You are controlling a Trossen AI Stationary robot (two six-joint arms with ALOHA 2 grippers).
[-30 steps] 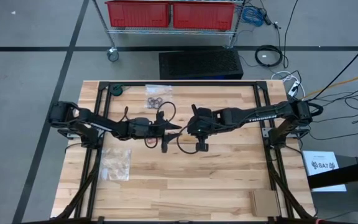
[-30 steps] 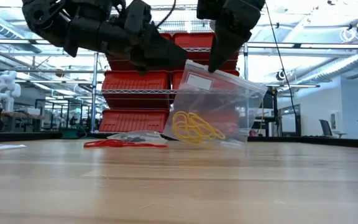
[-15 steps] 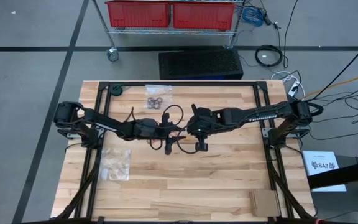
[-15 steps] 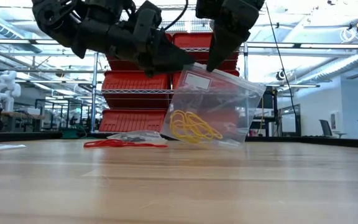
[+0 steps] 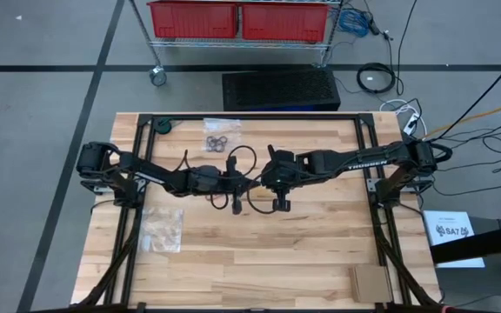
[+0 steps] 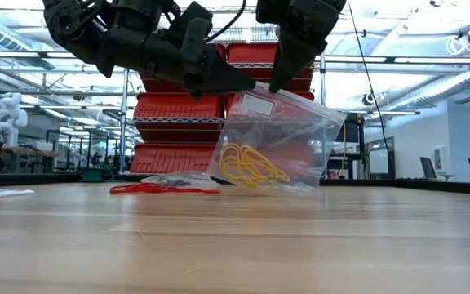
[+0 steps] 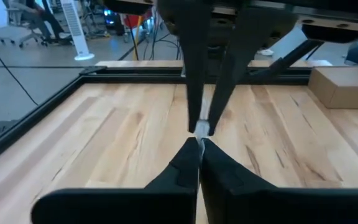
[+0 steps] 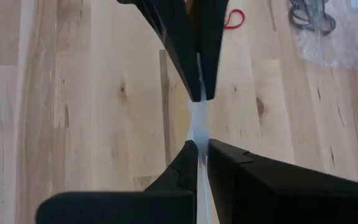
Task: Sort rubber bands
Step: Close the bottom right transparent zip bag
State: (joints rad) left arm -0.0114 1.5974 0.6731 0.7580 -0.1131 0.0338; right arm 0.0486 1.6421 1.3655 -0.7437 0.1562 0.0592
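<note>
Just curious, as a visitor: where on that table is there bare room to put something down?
The near half of the table is bare between the clear bag and the cardboard box. The middle is crowded: both grippers hold a bag of yellow bands, red bands alongside.

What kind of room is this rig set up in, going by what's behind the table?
Most likely a robotics lab or workshop: a wire shelving rack loaded with red storage bins behind the table, loose cables across the grey floor, office chairs farther off.

Red bins (image 5: pixel 237 19) fill a wire shelf (image 5: pixel 155 52).
</note>
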